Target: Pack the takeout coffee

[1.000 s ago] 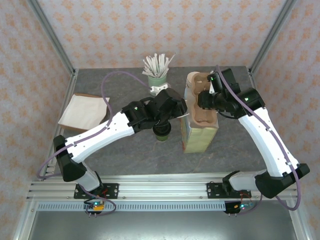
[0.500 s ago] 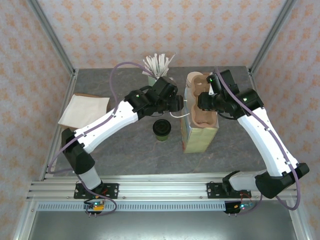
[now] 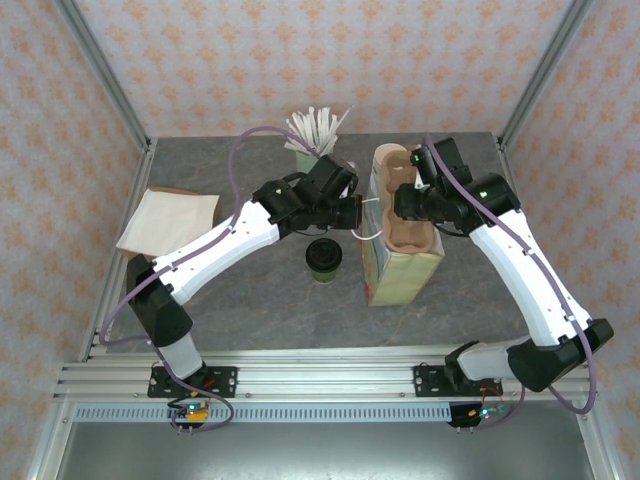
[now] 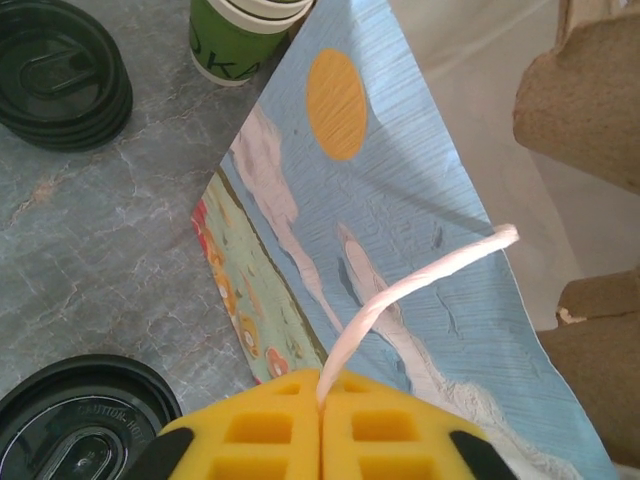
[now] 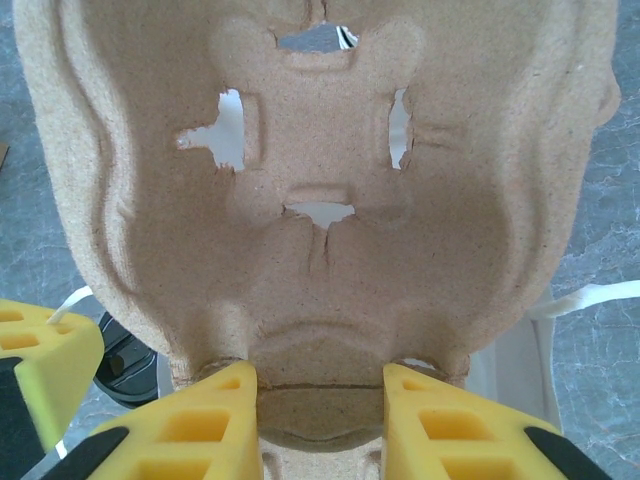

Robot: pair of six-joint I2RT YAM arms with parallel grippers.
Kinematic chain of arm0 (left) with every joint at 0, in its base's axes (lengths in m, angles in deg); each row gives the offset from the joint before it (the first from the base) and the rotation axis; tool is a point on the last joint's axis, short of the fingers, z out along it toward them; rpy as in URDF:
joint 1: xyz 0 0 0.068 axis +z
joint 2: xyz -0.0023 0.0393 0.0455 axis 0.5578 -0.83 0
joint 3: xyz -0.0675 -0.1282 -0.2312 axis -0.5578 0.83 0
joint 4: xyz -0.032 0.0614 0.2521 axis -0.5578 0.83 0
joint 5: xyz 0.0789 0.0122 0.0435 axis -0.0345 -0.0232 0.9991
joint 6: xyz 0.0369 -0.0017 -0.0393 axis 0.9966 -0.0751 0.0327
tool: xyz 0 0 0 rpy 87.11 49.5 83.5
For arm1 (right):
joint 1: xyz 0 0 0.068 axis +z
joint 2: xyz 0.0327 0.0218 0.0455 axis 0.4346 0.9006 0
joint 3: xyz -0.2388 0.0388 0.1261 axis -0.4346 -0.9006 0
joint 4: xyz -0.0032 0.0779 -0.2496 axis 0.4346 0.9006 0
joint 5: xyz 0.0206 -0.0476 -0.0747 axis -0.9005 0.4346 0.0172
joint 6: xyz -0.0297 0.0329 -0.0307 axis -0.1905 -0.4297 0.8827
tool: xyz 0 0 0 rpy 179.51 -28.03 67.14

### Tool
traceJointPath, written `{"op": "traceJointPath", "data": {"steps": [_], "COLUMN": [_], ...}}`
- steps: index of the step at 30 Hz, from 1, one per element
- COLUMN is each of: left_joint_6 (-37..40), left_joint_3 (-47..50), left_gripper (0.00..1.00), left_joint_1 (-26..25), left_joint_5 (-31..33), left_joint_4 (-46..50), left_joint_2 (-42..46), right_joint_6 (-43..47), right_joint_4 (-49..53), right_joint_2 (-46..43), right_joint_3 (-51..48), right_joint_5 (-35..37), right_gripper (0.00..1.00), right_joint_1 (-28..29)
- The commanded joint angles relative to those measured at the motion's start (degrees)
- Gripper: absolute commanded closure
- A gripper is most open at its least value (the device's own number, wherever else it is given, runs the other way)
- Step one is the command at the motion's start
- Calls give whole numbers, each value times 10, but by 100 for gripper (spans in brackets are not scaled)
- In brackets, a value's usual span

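From the cup (image 3: 323, 257), bare table (image 3: 300, 310) lies at 6 o'clock. The bag (image 3: 400, 280) blocks 3 o'clock, and the tray (image 3: 405, 225) covers its mouth. The left arm (image 3: 300, 200) hangs over 10 to 12 o'clock.

My left arm (image 3: 215, 250) bends at the elbow and reaches forward and to the right. My left claw (image 3: 357, 213) is squeezed tight. Its two yellow fingers (image 4: 270, 430) press together on a thin white handle (image 4: 420, 280). My right arm (image 3: 530, 280) goes up from its elbow and leans in to the left. My right claw (image 3: 404, 203) has its fingers a bit apart, and I think they pinch the edge of the brown tray (image 5: 320, 200).
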Motion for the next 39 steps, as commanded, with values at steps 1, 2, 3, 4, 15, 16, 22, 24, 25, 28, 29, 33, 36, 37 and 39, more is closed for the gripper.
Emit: {"op": "traceJointPath", "data": {"steps": [1,2,3,4,15,16,22,24,25,28,29,33,36,37,39], "left_joint_6": [4,4,4,3,3,4,3,4,4,3,3,3,3,3,3], "left_joint_3": [1,0,1,1,10,11,22,25,27,30,32,36,39,40,42], "left_gripper": [98,100,100,100,100,100,100,100,100,100,100,100,100,100,100], "left_joint_1": [6,5,6,6,6,7,7,7,8,9,9,9,9,9,9], "left_joint_5": [-11,-9,-7,-5,-1,0,10,13,14,14,13,10,8,5,2], "left_joint_4": [-1,1,2,4,2,3,1,1,1,0,-1,-4,-8,-9,-14], "left_joint_2": [5,5,5,5,11,12,22,25,25,29,30,33,37,38,40], "right_joint_6": [12,13,14,14,27,27,25,26,27,26,25,26,27,27,27], "right_joint_4": [17,21,24,28,51,53,54,55,55,54,53,54,54,54,54], "right_joint_2": [-5,-8,-8,-9,-4,-4,3,1,0,-4,-4,0,0,0,2], "right_joint_3": [2,0,0,-1,-3,1,35,37,36,31,27,1,-15,-19,-25], "right_joint_5": [30,33,34,36,44,45,31,35,36,36,37,35,33,31,29], "right_gripper": [71,71,71,71,71,70,70,70,70,70,70,70,70,70,70], "right_joint_1": [3,3,3,3,3,3,2,2,2,2,1,2,1,2,2]}}
